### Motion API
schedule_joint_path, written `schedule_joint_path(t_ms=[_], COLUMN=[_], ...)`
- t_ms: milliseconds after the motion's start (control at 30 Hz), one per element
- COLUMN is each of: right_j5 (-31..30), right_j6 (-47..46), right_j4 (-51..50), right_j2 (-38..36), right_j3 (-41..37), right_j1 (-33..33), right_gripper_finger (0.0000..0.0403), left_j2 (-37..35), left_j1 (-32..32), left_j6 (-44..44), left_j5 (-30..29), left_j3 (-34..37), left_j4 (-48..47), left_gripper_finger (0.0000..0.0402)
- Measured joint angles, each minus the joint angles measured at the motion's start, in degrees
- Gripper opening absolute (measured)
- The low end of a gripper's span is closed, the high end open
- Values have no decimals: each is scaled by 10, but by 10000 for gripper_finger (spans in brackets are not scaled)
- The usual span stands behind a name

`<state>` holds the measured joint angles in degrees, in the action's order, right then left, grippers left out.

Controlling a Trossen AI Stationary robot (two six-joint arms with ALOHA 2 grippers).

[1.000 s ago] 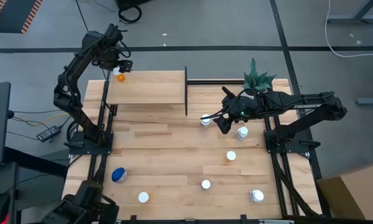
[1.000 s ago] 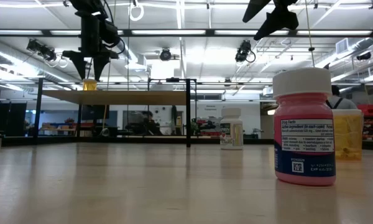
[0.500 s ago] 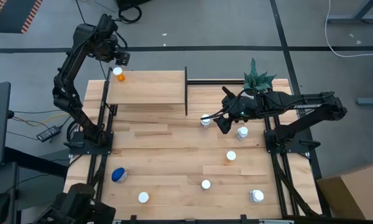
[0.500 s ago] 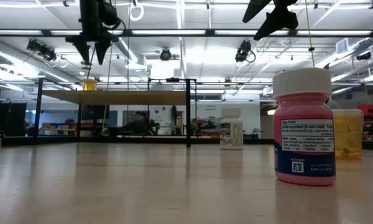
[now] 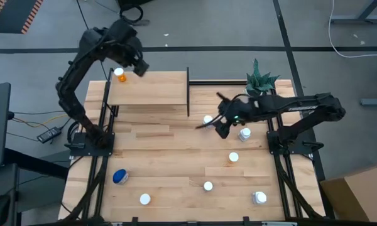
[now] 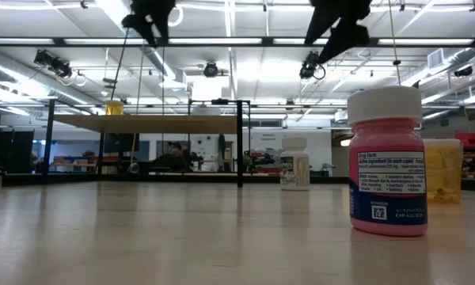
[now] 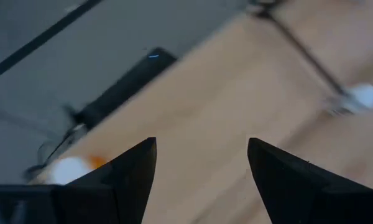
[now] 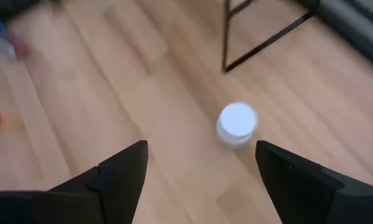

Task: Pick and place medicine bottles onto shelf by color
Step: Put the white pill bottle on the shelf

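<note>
An orange bottle (image 5: 120,75) with a white cap stands upright on the far-left corner of the light-wood shelf (image 5: 151,91); it also shows in the low view (image 6: 114,107) and the left wrist view (image 7: 71,168). My left gripper (image 5: 140,67) is open and empty, high above the shelf, to the right of that bottle. My right gripper (image 5: 217,125) is open and empty, above the table beside a white bottle (image 5: 207,119). That bottle stands upright on the table ahead of the fingers in the right wrist view (image 8: 237,124). The other bottles stand on the table.
More white-capped bottles (image 5: 244,133) (image 5: 234,157) (image 5: 208,186) stand on the table's right half, and others at the near edge (image 5: 259,198) (image 5: 144,199). A blue bottle (image 5: 119,177) stands near left. A potted plant (image 5: 261,78) stands far right. A pink bottle (image 6: 388,162) fills the low view's right.
My left gripper has risen from just above the orange bottle on the shelf and swung toward the table's right, staying open; the bottle stays put. My right gripper has dipped slightly, staying beside the white bottle.
</note>
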<state>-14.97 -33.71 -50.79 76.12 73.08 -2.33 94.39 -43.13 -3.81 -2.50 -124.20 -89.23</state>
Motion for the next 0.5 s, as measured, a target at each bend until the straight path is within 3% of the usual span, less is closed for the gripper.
schedule_joint_path(t_ms=[233,500], right_j5=[7,1], right_j6=[49,80], right_j4=[2,15], right_j2=[92,147], right_j3=[0,0], right_j1=[1,27], right_gripper_finger=[305,305], left_j2=[0,-24], left_j1=[125,212], left_j6=[3,-41], left_j5=[4,-4], left_j3=[0,0], left_j4=[-8,-8], left_gripper_finger=[254,254])
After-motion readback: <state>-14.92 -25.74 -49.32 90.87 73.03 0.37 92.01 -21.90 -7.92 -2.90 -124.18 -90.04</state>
